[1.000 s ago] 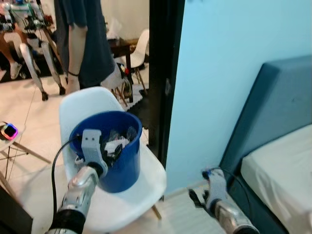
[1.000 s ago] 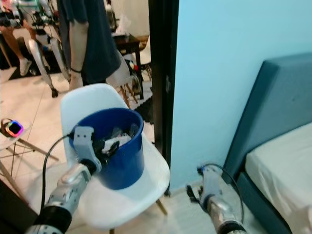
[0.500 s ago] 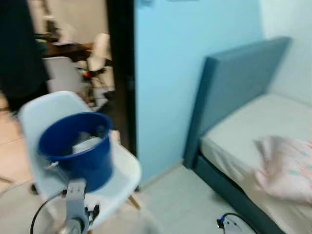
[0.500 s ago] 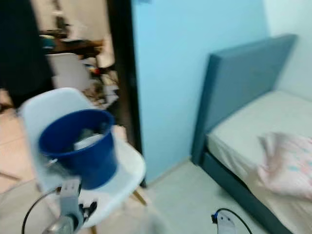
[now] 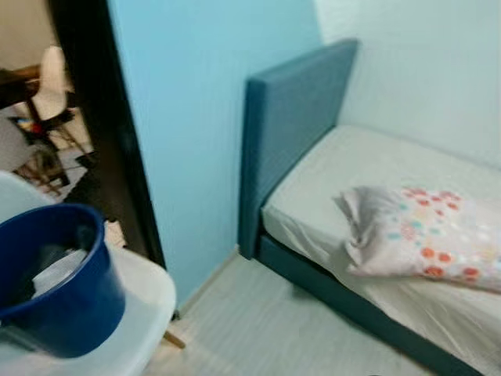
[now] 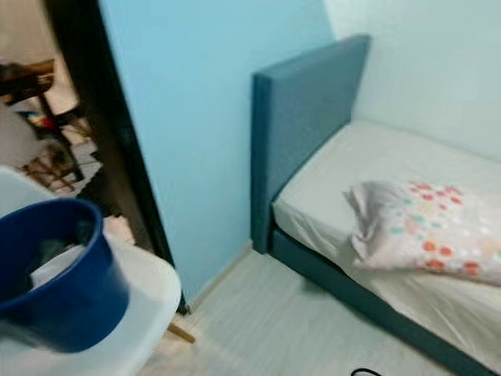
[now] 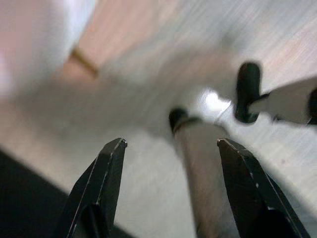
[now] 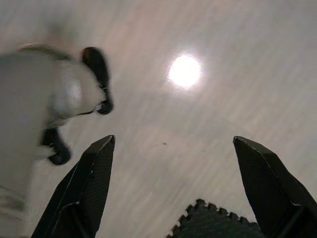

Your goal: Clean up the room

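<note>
One blue bucket (image 5: 55, 286) holding scraps sits on one white chair (image 5: 145, 301) by the dark doorframe (image 5: 102, 133). One patterned pillow (image 5: 415, 239) lies on one bed (image 5: 344, 168). Pale floor (image 5: 266, 329) between chair and bed lies open. Left hand (image 7: 171, 148) and right hand (image 8: 173, 144): fingers spread, hanging over floor

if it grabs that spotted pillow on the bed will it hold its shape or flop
The spotted pillow looks crumpled and slumped on the bed, so it would probably sag from a pinched corner. It is likely light, and its loose cover may slip.
</note>
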You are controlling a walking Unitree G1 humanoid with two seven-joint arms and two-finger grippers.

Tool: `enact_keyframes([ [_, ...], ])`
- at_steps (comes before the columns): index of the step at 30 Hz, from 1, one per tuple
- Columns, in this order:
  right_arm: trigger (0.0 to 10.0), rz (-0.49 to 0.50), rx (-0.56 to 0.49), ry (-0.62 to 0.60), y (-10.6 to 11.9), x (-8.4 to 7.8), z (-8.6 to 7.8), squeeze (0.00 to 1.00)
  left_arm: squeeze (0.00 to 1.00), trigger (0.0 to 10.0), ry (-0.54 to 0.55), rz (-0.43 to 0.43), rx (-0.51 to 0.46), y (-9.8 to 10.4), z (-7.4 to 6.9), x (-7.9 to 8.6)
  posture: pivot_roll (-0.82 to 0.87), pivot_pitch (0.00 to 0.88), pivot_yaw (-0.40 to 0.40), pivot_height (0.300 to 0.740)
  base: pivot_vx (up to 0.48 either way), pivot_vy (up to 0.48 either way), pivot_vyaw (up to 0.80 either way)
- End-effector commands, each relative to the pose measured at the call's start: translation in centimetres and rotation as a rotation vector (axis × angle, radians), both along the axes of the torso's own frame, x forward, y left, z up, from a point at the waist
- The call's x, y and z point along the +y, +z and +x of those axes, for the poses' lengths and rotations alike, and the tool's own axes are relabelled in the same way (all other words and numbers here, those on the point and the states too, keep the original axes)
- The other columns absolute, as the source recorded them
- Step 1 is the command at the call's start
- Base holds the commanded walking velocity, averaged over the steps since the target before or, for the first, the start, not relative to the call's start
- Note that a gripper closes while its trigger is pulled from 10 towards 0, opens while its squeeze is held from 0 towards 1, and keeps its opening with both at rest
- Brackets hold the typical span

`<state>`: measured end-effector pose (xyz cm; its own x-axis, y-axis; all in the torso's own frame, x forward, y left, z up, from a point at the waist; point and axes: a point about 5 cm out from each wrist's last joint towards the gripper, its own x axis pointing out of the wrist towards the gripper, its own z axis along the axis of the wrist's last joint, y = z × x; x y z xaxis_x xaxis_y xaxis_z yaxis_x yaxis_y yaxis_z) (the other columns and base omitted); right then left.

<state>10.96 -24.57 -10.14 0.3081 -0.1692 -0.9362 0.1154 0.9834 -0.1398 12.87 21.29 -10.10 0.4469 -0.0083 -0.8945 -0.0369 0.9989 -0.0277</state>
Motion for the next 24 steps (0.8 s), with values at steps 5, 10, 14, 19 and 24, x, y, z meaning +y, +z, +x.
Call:
enact_keyframes([
  [5, 10.0, -0.004, -0.031, 0.036, 0.3, 0.2, 1.4, 0.00, 0.00, 10.0, -0.024, -0.018, -0.035, 0.5, 1.7, -0.2, -0.04, 0.000, -0.033, 0.740, 0.000, 0.000, -0.78],
  [10, 10.0, 0.007, -0.041, 0.054, 0.2, 1.8, 2.3, 0.00, 0.00, 10.0, -0.023, -0.021, -0.044, 0.5, 1.7, -0.6, -0.04, 0.000, -0.033, 0.740, 0.000, 0.000, -0.78],
  [14, 10.0, 0.010, -0.040, 0.060, 0.2, 2.3, 2.4, 0.00, 0.00, 10.0, -0.027, -0.017, -0.042, 0.5, 1.7, -0.6, -0.04, 0.000, -0.033, 0.740, 0.000, 0.000, -0.78],
  [19, 10.0, 0.019, -0.033, 0.077, 0.0, 3.7, 2.6, 0.00, 0.00, 10.0, -0.030, 0.005, -0.019, 0.2, 1.1, -0.7, -0.05, 0.000, -0.033, 0.740, 0.000, 0.000, -0.78],
  [24, 10.0, 0.019, -0.024, 0.094, -0.2, 4.2, 2.5, 0.00, 0.00, 10.0, -0.064, 0.062, 0.014, -0.1, 0.6, -1.0, -0.04, 0.000, -0.039, 0.740, 0.000, 0.000, -0.78],
])
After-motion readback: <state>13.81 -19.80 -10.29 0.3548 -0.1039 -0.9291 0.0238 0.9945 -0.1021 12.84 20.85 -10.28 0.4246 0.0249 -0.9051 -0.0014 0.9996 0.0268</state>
